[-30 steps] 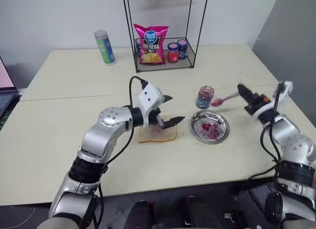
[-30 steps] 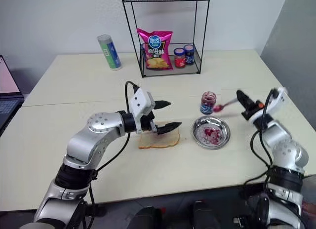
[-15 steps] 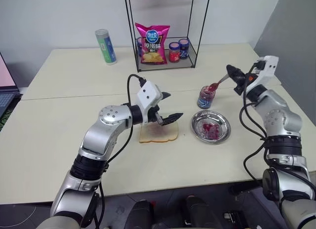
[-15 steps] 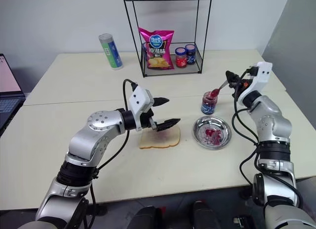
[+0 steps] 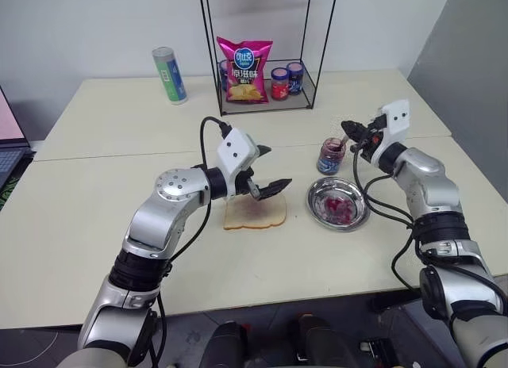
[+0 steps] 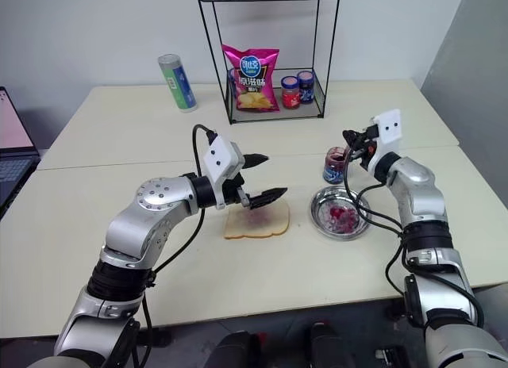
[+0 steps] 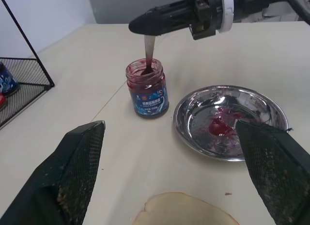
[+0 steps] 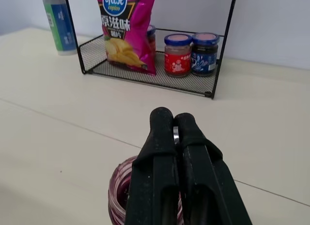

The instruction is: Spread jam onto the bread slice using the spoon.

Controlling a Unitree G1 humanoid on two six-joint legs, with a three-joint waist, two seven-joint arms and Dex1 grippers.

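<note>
A: What changed over the last second?

B: The right gripper (image 7: 140, 25), fingers clenched on the small slim silvery metal spoon (image 7: 148, 49), swung in from out beside the round shallow metal plate (image 5: 361, 212) and now sits over the open glass jar of dark purple jam (image 7: 147, 88). A second ago the spoon was roughly level with a red blob on its bowl; now it hangs down, bowl dipped in the jar mouth.

A: And the left side?

B: The left gripper (image 5: 266, 172) has barely moved: fingers spread wide, grasping nothing, hovering just over the flat pale tan bread slice (image 5: 254, 216).

A: Meaning for the task?

B: My reading: a reload. The slice carries only a faint purple-red smear at its middle, so spreading is far from done. Jam smears (image 7: 221, 126) also lie in the plate.

A: Legible writing?

B: The magenta crisp bag (image 8: 127, 28) in the black wire rack (image 8: 213, 72) shows "copico" above large Chinese characters. The jar label has white print too small to read. Same for the green-and-blue canister (image 5: 168, 74) and the two lidded jars (image 8: 191, 53) in the rack.
</note>
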